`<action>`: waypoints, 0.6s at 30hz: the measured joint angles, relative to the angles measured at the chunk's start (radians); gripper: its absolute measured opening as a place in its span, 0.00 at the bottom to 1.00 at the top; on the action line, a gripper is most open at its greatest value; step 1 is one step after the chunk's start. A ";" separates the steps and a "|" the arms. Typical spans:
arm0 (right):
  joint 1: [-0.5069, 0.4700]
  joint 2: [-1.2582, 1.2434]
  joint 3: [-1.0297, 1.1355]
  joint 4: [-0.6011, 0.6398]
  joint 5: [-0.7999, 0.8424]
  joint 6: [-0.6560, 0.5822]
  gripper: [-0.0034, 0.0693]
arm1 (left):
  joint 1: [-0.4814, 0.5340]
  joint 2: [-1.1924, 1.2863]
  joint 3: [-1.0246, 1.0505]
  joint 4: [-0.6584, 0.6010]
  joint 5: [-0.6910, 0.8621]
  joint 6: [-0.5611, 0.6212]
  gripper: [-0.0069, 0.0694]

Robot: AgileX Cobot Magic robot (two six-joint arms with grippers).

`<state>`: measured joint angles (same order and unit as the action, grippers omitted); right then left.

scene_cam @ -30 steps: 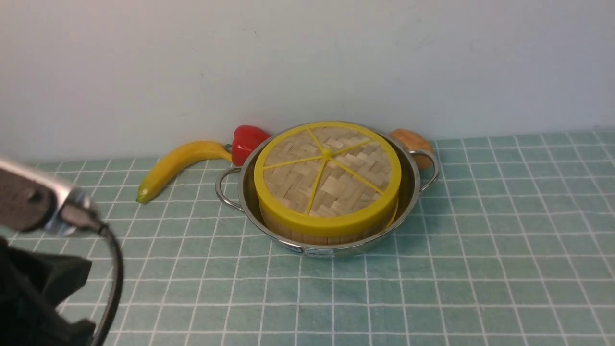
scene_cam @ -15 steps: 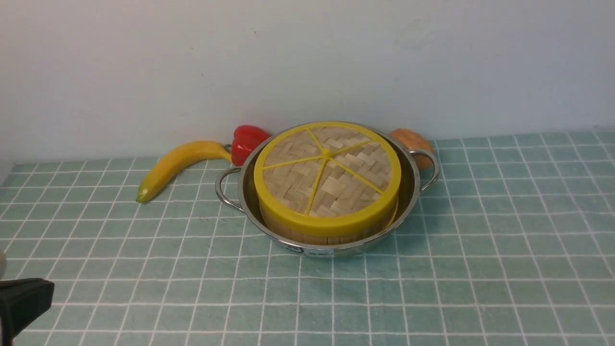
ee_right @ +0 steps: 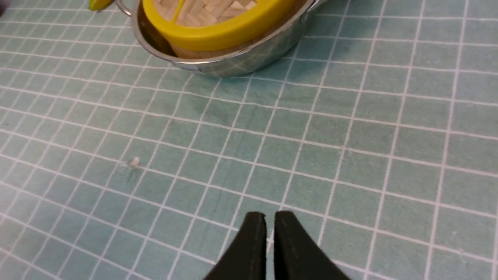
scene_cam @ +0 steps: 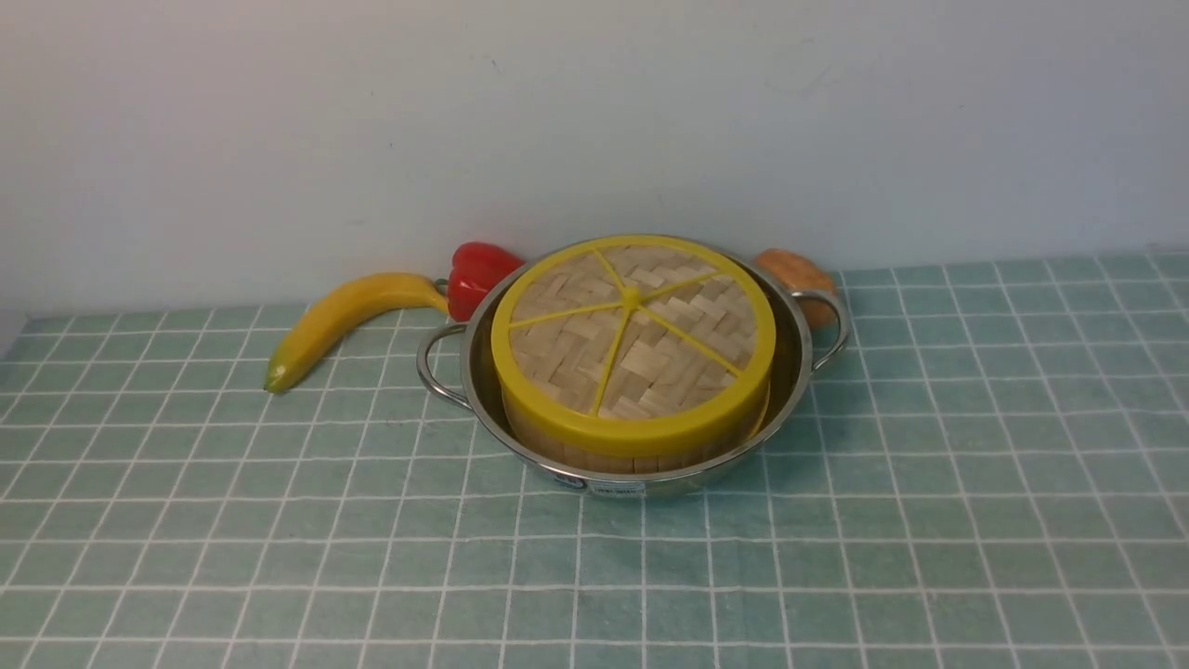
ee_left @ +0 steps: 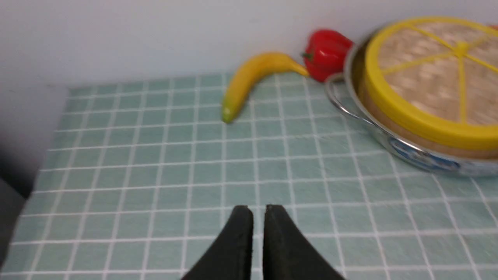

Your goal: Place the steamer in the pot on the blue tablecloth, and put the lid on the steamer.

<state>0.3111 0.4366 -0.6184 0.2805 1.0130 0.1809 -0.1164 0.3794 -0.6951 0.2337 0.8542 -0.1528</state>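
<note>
1. Front view: the pot point(scene_cam: 641, 372) sits on the blue tablecloth point(scene_cam: 929, 483) near the back wall, label facing us. The steamer point(scene_cam: 632, 452) stands inside it, pale wall showing just above the pot's near rim, and the lid point(scene_cam: 632, 339) lies flat on top, five spokes fanning out from the hub. A banana point(scene_cam: 348, 316) lies to the left, its stem end beside a red pepper point(scene_cam: 478, 274) tucked behind the pot's left handle. A brown rounded thing point(scene_cam: 794, 274) peeks out behind the right handle; what it is, I cannot tell. Neither arm shows here.

2. Left wrist view: the left claw point(ee_left: 258, 217) hangs over bare cloth, well apart from the pot point(ee_left: 420, 155). Only a thin slit parts its two black fingers, and nothing is between them. The lid point(ee_left: 428, 77), banana point(ee_left: 249, 81) and pepper point(ee_left: 327, 54) are all in sight, a bit blurred.

3. Right wrist view: the right claw point(ee_right: 270, 223) is over open cloth too, its fingers parted by a narrow gap, holding nothing. The pot point(ee_right: 233, 62) with lid point(ee_right: 218, 31) and steamer point(ee_right: 194, 50) sits well ahead of it. A small pale speck point(ee_right: 134, 161) lies on the cloth.
</note>
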 joint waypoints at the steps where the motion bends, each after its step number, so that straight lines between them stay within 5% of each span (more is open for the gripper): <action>1: 0.000 0.000 0.000 0.019 -0.001 0.001 0.14 | 0.060 -0.044 0.053 0.005 -0.071 0.007 0.15; 9: 0.000 0.000 0.000 0.070 -0.005 0.001 0.21 | 0.210 -0.301 0.467 0.006 -0.456 0.012 0.16; 18: 0.000 0.000 0.000 0.073 -0.006 0.001 0.25 | 0.211 -0.378 0.695 0.006 -0.575 0.007 0.18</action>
<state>0.3111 0.4366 -0.6184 0.3537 1.0071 0.1817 0.0950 0.0018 0.0000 0.2401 0.2795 -0.1454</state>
